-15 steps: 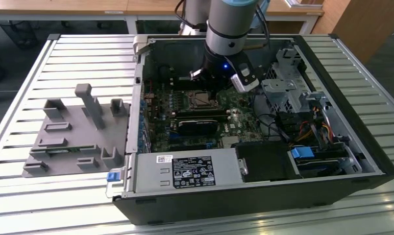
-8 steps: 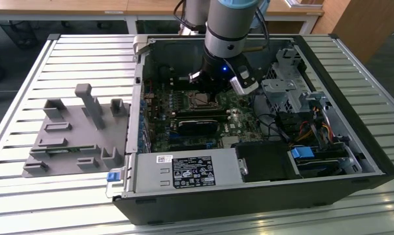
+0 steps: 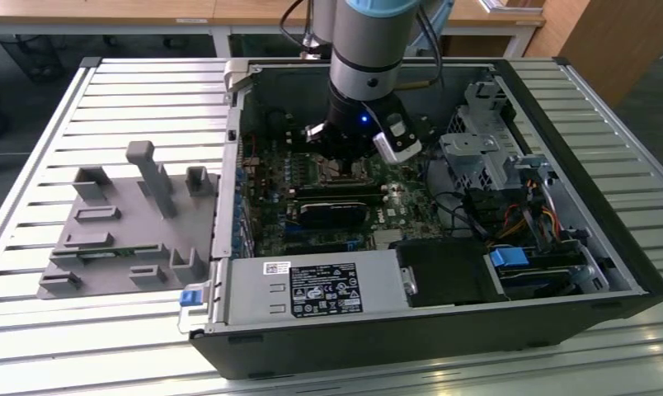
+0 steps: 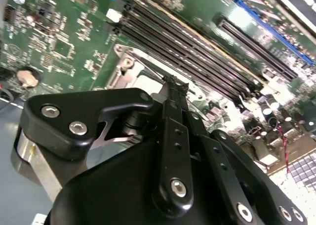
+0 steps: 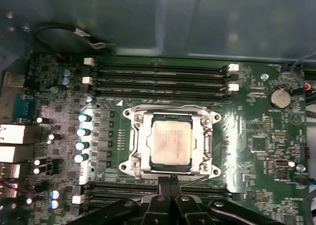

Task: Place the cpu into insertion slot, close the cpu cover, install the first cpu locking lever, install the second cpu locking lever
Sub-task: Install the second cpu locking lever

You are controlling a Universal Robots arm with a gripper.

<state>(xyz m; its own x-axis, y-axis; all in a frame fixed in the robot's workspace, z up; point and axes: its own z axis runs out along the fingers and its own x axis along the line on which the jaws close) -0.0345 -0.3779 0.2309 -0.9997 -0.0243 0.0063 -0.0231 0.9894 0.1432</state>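
In the first wrist view the cpu [image 5: 170,143] lies flat in the middle of the socket, its dull silver-tan face up. The silver cpu cover [image 5: 139,145] lies down around it as a frame, with the insertion slot hidden beneath both. A thin wire lever [image 5: 168,107] runs along the cover's far edge. My gripper [image 5: 170,181] is shut, its black fingertips pressed together right at the cover's near edge. The second wrist view shows the fingers [image 4: 174,94] over the cover's corner [image 4: 123,62]. In the exterior view the gripper [image 3: 348,165] is low over the motherboard.
Long black memory slots [image 5: 158,79] flank the socket on both sides. A row of capacitors [image 5: 83,132] and a coin battery [image 5: 279,97] stand nearby. The open case holds a power supply [image 3: 309,289] and drive cage [image 3: 480,157]. A grey fixture [image 3: 123,223] lies on the slatted table.
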